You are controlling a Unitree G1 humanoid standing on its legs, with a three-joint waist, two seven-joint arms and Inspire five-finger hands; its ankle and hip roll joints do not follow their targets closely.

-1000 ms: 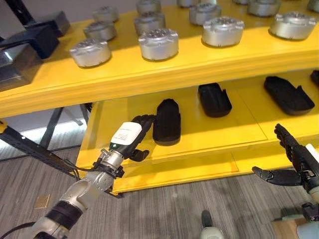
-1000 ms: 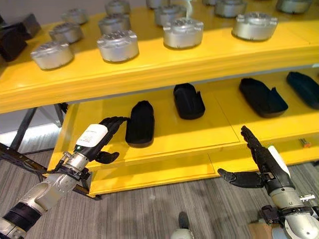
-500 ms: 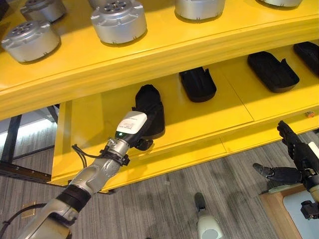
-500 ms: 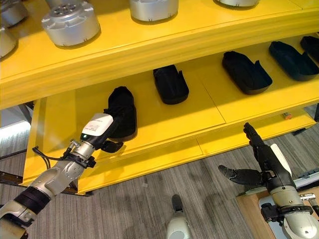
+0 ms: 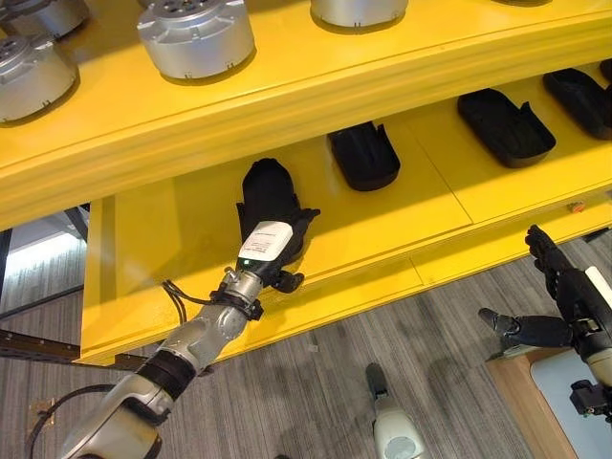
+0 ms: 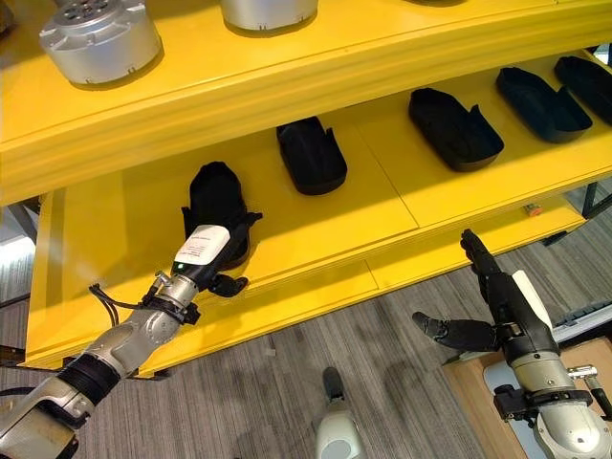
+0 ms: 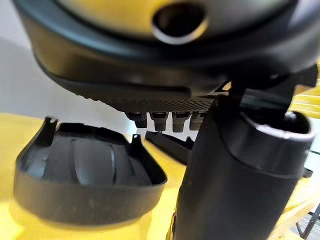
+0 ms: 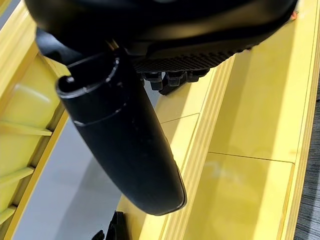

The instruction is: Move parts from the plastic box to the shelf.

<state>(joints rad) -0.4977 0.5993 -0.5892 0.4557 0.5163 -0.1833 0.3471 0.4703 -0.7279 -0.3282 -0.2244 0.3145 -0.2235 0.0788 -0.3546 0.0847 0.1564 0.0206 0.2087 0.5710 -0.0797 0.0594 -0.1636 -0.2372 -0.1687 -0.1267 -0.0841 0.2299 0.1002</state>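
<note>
The lower shelf [image 5: 382, 225] is roofed by the upper shelf [image 5: 287, 96], whose front lip overhangs it; entry is from the front edge only. The left hand [image 5: 273, 251] lies over a black part [image 5: 263, 186] at the left end of the row. At its 2 o'clock a second black part [image 5: 363, 155] sits apart, with bare yellow deck between them. Further black parts [image 5: 505, 126] occupy the right end. The front strip of the deck is unobstructed. The right hand [image 6: 492, 306] hangs over grey floor [image 6: 382, 363], fingers spread.
</note>
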